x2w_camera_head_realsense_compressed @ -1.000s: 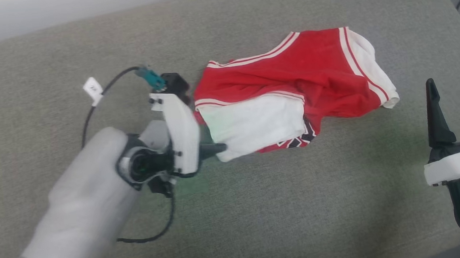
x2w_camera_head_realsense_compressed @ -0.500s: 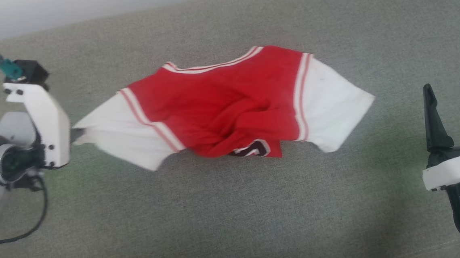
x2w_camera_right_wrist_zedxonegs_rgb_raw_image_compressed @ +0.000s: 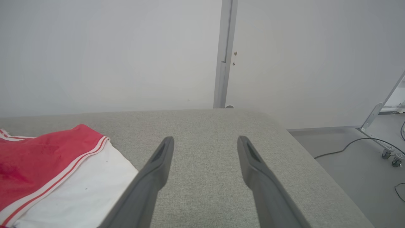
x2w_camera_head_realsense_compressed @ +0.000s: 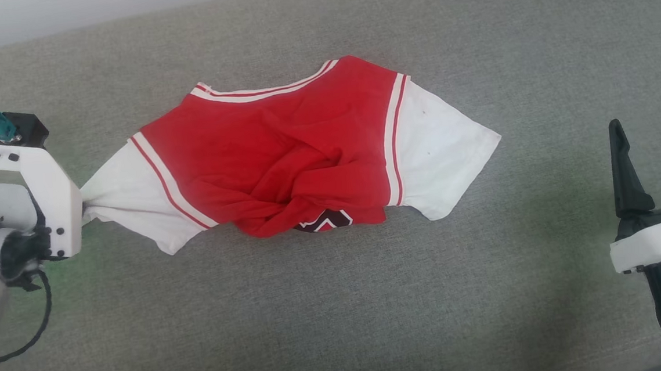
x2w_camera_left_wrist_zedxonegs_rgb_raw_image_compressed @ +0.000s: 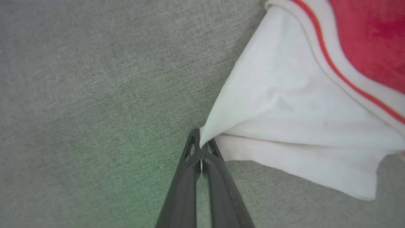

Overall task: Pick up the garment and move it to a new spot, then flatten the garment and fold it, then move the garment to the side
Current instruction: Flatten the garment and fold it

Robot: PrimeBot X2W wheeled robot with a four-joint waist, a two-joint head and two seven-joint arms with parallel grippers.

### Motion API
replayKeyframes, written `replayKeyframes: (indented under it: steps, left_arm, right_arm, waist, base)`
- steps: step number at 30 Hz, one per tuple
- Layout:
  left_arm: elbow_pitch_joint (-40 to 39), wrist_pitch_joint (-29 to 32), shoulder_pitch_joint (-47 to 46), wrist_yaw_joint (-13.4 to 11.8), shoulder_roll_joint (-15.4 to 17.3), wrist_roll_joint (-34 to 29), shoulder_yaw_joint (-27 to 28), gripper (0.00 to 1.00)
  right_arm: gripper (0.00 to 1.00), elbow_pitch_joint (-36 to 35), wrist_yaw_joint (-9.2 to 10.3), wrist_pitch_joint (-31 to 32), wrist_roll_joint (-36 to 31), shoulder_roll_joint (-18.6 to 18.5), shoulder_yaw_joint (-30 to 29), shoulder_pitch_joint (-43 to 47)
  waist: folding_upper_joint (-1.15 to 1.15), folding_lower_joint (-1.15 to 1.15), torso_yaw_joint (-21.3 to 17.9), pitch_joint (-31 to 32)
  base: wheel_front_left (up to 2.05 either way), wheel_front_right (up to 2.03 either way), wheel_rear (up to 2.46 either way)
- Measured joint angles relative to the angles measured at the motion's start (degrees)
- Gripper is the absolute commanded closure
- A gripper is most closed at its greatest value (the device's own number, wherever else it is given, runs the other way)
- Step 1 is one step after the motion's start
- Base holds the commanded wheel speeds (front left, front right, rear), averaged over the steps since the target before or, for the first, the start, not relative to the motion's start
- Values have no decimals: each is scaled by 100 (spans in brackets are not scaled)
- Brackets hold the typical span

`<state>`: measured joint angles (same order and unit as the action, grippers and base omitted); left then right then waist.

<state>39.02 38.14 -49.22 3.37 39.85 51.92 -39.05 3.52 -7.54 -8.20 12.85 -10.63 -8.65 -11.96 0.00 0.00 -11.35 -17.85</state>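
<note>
We pinch the garment (x2w_camera_head_realsense_compressed: 282, 154) by its white sleeve tip, our left fingers (x2w_camera_left_wrist_zedxonegs_rgb_raw_image_compressed: 185, 183) clenched on it; our 2 right fingers (x2w_camera_head_realsense_compressed: 624, 171) stand spread, well apart from the other sleeve.

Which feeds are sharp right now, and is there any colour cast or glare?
Head view: sharp, evenly lit, faint green patches on the grey surface. Left wrist view: soft focus, the garment blurred, green cast beside the left end effector. Right wrist view: crisp, no glare.

- You have one red jersey-style shirt with white sleeves (x2w_camera_head_realsense_compressed: 282, 154).
- You count two dark long-fingered grippers: left gripper (x2w_camera_left_wrist_zedxonegs_rgb_raw_image_compressed: 200, 148), right gripper (x2w_camera_head_realsense_compressed: 642, 123).
- You see one grey woven fabric-covered surface (x2w_camera_head_realsense_compressed: 339, 313).
</note>
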Motion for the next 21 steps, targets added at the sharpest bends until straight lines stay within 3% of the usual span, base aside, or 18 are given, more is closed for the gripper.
replayKeyframes:
  steps: [1, 3, 9, 16, 21]
  left_arm:
    - [51, -110, 0, 21, -40, -5, 3, 56]
    - [121, -369, 1, 96, -103, -62, -10, 0]
    - [270, -1256, 135, 194, -274, -115, 47, 0]
    - [-14, -3016, 670, 238, -653, -249, 190, 0]
    - [-252, -4408, 1276, -180, -1069, -459, 252, 0]
  right_arm:
    - [0, -1, 0, 24, -7, -5, 9, 0]
    - [0, 3, 0, 56, -8, -38, 42, 2]
    - [0, 4, 0, 288, -59, -221, 175, 2]
    - [0, 114, 0, 799, -129, -619, 519, 3]
    - [0, 270, 0, 1290, -20, -996, 883, -10]
  waist:
    - [0, 0, 15, 10]
    - [0, 0, 65, 44]
    - [0, 0, 309, 210]
    - [0, 0, 771, 442]
    - [0, 0, 1203, 588]
  base:
    - [0, 0, 0]
    - [0, 0, 0]
    - [0, 0, 0]
    - [0, 0, 0]
    - [0, 0, 0]
